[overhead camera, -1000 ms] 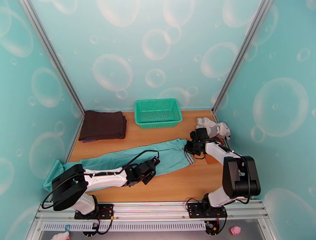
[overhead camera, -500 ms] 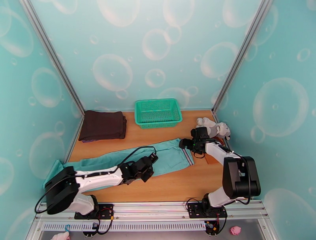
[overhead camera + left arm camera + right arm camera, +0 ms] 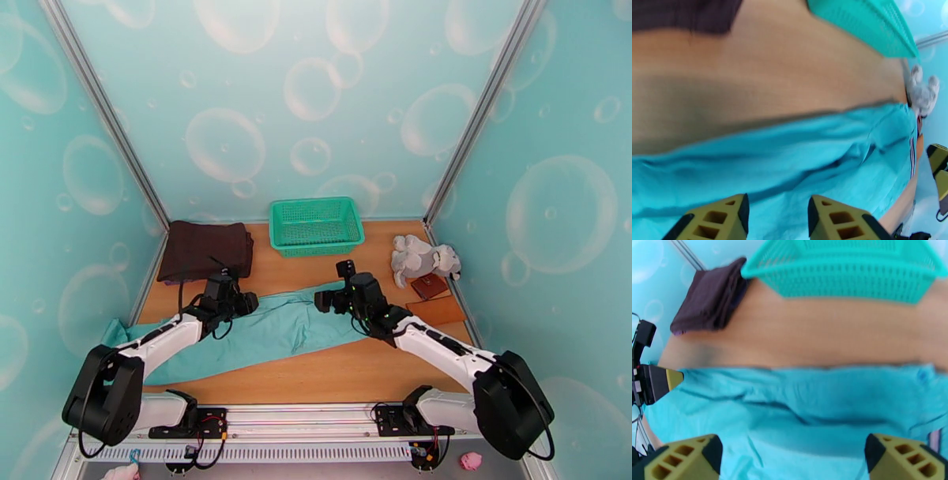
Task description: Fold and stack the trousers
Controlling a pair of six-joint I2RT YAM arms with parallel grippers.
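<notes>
Left tool (image 3: 245, 298) and right tool (image 3: 332, 285) hang open above the trousers (image 3: 284, 328).

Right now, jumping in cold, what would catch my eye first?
The teal trousers sprawl across the table's middle, reaching the left wall. The left gripper and right gripper both stand open above its far edge. Behind sit a green basket, centre, and a dark brown folded garment, far left.

the view from above is bright and sharp, with soft even light and only faint shadows. both wrist views are smeared and blurry, and a dark shadow lies on the table (image 3: 770, 51) beside the trousers (image 3: 790, 158). the basket (image 3: 853, 275) looks bent near the top edge.
</notes>
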